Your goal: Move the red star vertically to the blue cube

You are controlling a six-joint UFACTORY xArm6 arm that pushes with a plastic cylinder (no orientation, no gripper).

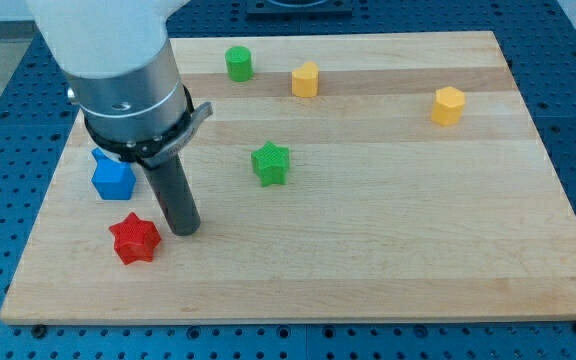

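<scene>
- Camera view: my tip (184,230) rests on the table (388,270); there are no fingers, so it holds nothing.
- The red star (134,238) sits just beside it on the view's left, seemingly apart.
- The blue cube (113,177) lies above the star, so a push up the view likely needs the tip below the star.
- The star has no long axis; one point faces the view's top.
</scene>
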